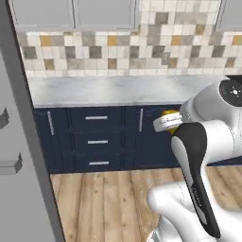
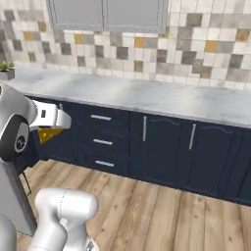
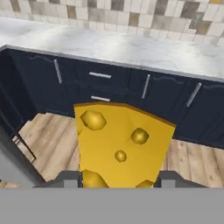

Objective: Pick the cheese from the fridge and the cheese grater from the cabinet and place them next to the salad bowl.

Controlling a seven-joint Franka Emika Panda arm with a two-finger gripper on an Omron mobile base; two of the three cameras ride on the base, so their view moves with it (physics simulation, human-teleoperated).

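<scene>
The cheese [image 3: 122,140], a yellow-orange wedge with holes, sits between my gripper's [image 3: 120,178] two dark fingertips [image 3: 70,178], which are shut on it. In the right base view the cheese [image 2: 49,134] hangs under the white hand [image 2: 53,119], in front of the navy drawers and above the floor. A sliver of the cheese [image 1: 170,113] shows behind the hand in the left base view. The fridge's grey side [image 1: 19,142] stands at the left. The cheese grater and the salad bowl are out of view.
A pale marble counter [image 2: 147,95] runs across, with navy drawers [image 1: 97,141] and doors with silver handles below it. A small potted plant [image 2: 6,68] stands at the counter's left end. Wood floor [image 2: 162,215] lies in front.
</scene>
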